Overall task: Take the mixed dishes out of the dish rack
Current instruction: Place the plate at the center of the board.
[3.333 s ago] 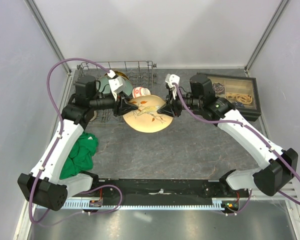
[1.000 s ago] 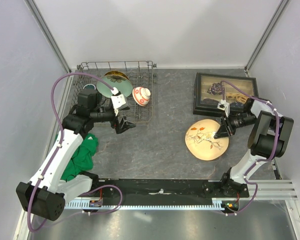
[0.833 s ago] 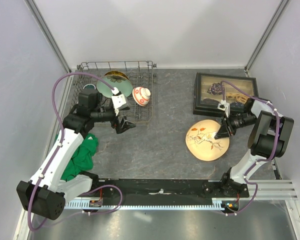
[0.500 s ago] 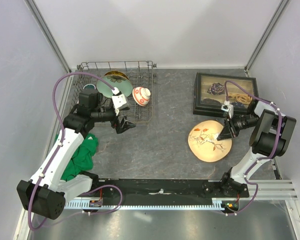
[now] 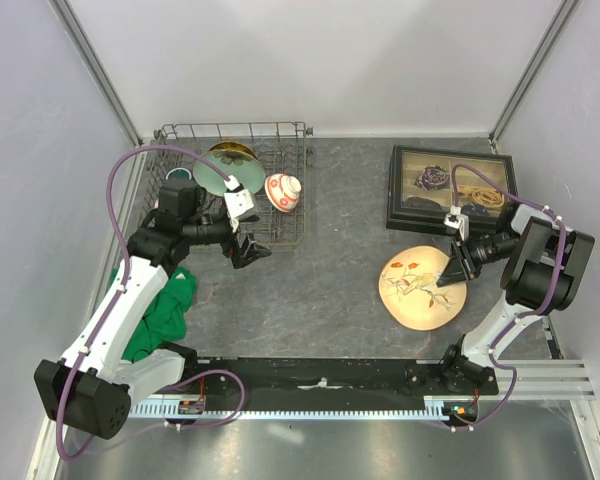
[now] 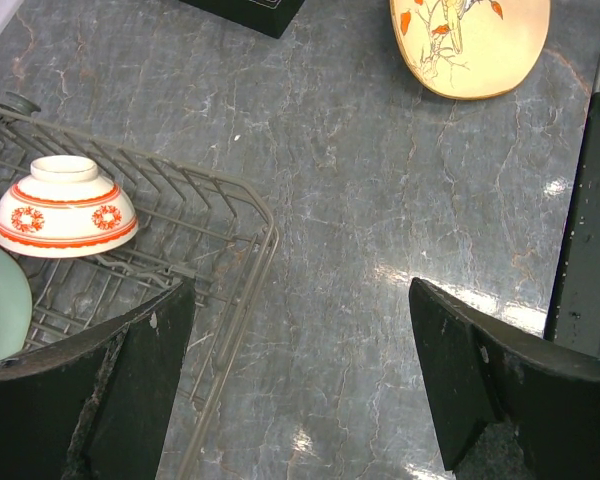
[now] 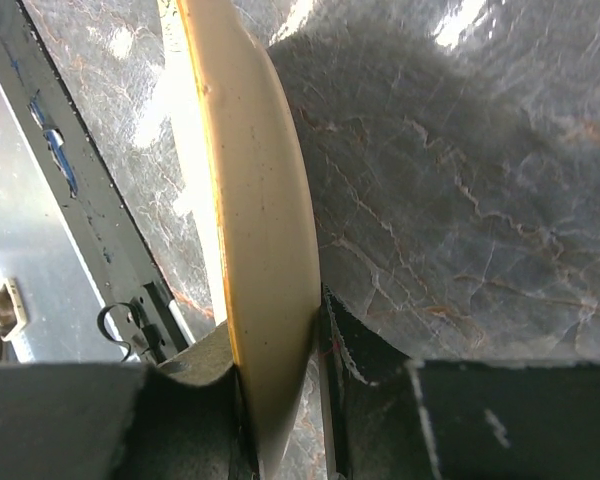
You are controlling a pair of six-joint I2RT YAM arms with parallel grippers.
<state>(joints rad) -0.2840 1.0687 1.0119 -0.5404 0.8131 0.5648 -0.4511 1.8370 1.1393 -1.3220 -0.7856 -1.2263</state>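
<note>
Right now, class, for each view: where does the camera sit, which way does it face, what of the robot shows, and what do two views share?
Top external: above, behind the bases, looking down on the table; left arm and right arm show.
Left wrist: on the left arm, looking down at the dish rack corner and red-and-white bowl; open left gripper shows.
Right wrist: on the right arm, edge-on to the cream plate; right gripper pinches it.
Shared: all show the cream plate.

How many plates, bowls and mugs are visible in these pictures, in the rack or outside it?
Plates: 3 (green plate, yellow plate, cream plate)
Bowls: 1 (red-and-white bowl)
Mugs: 1 (dark green mug)
Total: 5
</note>
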